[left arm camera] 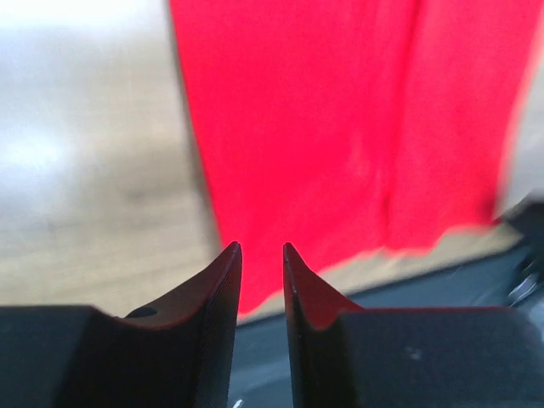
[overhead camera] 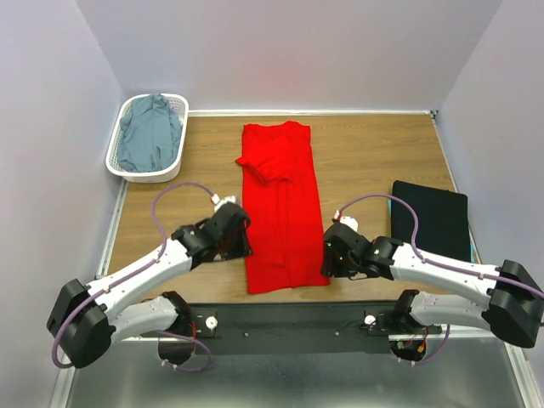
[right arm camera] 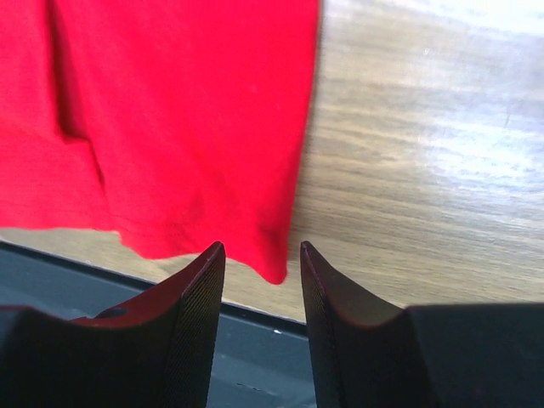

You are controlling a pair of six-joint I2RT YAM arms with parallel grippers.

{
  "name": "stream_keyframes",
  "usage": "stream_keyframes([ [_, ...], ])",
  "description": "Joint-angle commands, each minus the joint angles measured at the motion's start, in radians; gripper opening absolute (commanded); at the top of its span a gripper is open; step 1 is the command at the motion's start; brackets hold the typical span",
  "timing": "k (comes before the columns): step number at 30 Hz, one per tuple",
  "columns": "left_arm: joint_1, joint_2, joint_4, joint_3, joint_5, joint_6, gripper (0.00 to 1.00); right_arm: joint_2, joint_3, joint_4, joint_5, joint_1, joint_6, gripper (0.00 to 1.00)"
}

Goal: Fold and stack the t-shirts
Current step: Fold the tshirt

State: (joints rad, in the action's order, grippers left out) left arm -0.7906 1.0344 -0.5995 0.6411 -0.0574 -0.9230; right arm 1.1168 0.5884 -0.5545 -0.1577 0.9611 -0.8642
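Observation:
The bright red t-shirt (overhead camera: 280, 212) lies on the wooden table as a long narrow strip, sleeves folded in at the far end. My left gripper (overhead camera: 241, 245) hovers by its near left edge with its jaws slightly apart and empty; the left wrist view (left arm camera: 262, 248) shows the red cloth (left arm camera: 340, 127) just beyond them. My right gripper (overhead camera: 328, 260) is open and empty at the near right corner; in the right wrist view (right arm camera: 262, 248) that corner (right arm camera: 276, 268) hangs between the fingertips, untouched. A folded black t-shirt (overhead camera: 431, 219) lies at the right, with a teal sliver (overhead camera: 390, 204) at its left edge. The grey-blue t-shirt (overhead camera: 151, 136) lies in the basket.
The white lattice basket (overhead camera: 119, 166) stands at the far left corner against the wall. A black rail (overhead camera: 289, 319) runs along the table's near edge under the shirt's hem. Walls close in the left, back and right sides.

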Motion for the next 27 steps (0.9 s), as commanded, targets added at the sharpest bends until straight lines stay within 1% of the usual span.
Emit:
stream_keyframes([
  [1,0.156,0.062,0.141,0.207,-0.117,0.105,0.33,0.014,0.085,-0.016,-0.080,0.005,-0.009,0.47],
  [3,0.212,0.172,0.246,0.282,-0.102,0.159,0.30,0.043,0.108,-0.015,-0.089,0.007,0.002,0.47],
  [4,0.249,0.269,0.251,0.383,-0.149,0.170,0.29,0.072,0.117,-0.010,-0.095,0.005,0.008,0.47],
  [6,0.280,0.370,0.315,0.478,-0.157,0.211,0.28,0.089,0.136,-0.001,-0.123,0.005,0.017,0.47],
  [7,0.293,0.419,0.319,0.573,-0.177,0.219,0.27,0.093,0.142,0.008,-0.132,0.005,0.021,0.46],
  [8,0.315,0.514,0.308,0.619,-0.194,0.217,0.27,0.109,0.172,0.014,-0.155,0.005,0.025,0.46],
  [10,0.358,0.631,0.291,0.722,-0.202,0.199,0.27,0.136,0.220,0.024,-0.184,0.005,0.054,0.47],
  [12,0.385,0.683,0.293,0.773,-0.202,0.176,0.29,0.165,0.293,0.057,-0.233,0.005,0.123,0.47],
  [14,0.409,0.736,0.305,0.790,-0.211,0.151,0.34,0.234,0.341,0.151,-0.282,0.004,0.190,0.47],
  [15,0.436,0.751,0.308,0.798,-0.210,0.147,0.35,0.264,0.376,0.184,-0.298,0.002,0.274,0.47],
  [16,0.453,0.766,0.310,0.815,-0.193,0.142,0.38,0.296,0.440,0.247,-0.307,0.002,0.316,0.47],
  [17,0.468,0.801,0.314,0.821,-0.180,0.139,0.40,0.339,0.482,0.273,-0.315,-0.001,0.358,0.47],
  [18,0.500,0.820,0.314,0.827,-0.165,0.128,0.40,0.415,0.519,0.298,-0.307,-0.005,0.428,0.47],
  [19,0.514,0.857,0.317,0.838,-0.130,0.128,0.41,0.464,0.601,0.333,-0.298,-0.021,0.457,0.47],
  [20,0.525,0.875,0.331,0.841,-0.119,0.124,0.41,0.538,0.638,0.347,-0.267,-0.030,0.506,0.46],
  [21,0.537,0.895,0.337,0.845,-0.110,0.122,0.42,0.538,0.671,0.366,-0.249,-0.039,0.507,0.46],
  [22,0.551,0.939,0.339,0.868,-0.090,0.124,0.42,0.611,0.736,0.395,-0.232,-0.062,0.551,0.46],
  [23,0.557,0.961,0.328,0.885,-0.084,0.124,0.43,0.642,0.763,0.409,-0.212,-0.071,0.571,0.46],
  [24,0.560,0.983,0.328,0.899,-0.076,0.125,0.43,0.716,0.799,0.419,-0.192,-0.082,0.593,0.46],
  [26,0.570,1.035,0.328,0.936,-0.058,0.125,0.43,0.785,0.856,0.433,-0.157,-0.122,0.611,0.45],
  [27,0.571,1.049,0.331,0.948,-0.044,0.122,0.43,0.816,0.914,0.433,-0.140,-0.131,0.623,0.45],
])
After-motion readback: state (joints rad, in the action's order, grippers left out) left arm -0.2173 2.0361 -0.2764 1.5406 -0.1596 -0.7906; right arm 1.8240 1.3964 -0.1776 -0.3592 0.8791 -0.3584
